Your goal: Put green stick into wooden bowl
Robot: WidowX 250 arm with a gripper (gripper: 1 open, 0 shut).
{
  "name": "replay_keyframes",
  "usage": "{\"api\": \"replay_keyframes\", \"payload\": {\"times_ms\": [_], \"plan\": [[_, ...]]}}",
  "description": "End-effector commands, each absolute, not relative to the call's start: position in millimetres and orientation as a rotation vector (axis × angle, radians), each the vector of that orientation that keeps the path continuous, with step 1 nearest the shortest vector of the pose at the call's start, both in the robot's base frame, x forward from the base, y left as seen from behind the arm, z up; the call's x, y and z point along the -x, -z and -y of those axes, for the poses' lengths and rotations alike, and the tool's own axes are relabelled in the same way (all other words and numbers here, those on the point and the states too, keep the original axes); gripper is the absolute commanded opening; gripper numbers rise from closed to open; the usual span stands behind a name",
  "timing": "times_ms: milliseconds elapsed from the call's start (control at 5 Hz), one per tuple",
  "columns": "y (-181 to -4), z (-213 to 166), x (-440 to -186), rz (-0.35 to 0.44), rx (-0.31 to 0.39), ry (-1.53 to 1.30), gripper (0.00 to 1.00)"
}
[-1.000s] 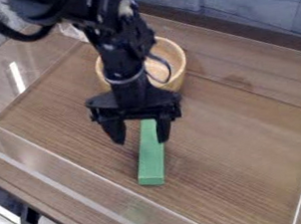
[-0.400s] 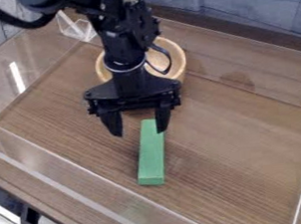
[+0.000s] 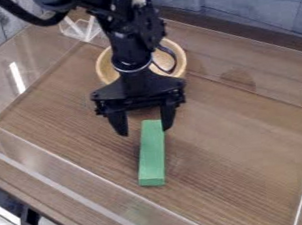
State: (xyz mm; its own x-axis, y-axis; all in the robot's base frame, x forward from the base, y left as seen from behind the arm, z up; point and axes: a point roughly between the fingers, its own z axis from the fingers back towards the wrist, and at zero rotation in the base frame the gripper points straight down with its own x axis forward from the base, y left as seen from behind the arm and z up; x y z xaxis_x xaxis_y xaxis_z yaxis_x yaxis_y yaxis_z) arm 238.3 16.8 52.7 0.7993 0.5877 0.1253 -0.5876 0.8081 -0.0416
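Shifting toward the tabletop's far edge, the gripper (image 3: 142, 117) now hangs over the far end of the green stick (image 3: 151, 152) — jaws apart, nothing held. Behind it stands the wooden bowl (image 3: 176, 60); the pick-up is not yet made.

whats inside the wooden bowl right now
Nothing shows inside the wooden bowl, but the arm covers most of its hollow, so that part is hidden. The green stick lies on the table in front of it.
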Motion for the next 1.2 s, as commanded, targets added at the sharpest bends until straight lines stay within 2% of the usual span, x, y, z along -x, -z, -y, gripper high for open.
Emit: {"api": "replay_keyframes", "payload": {"times_ms": [0, 600, 1000], "plan": [[-50.7, -13, -242, 0.156, 0.004, -0.657, 1.00], [-61.1, -2, -228, 0.170, 0.023, -0.632, 1.00], [-41.9, -7, -228, 0.150, 0.009, -0.563, 1.00]]}}
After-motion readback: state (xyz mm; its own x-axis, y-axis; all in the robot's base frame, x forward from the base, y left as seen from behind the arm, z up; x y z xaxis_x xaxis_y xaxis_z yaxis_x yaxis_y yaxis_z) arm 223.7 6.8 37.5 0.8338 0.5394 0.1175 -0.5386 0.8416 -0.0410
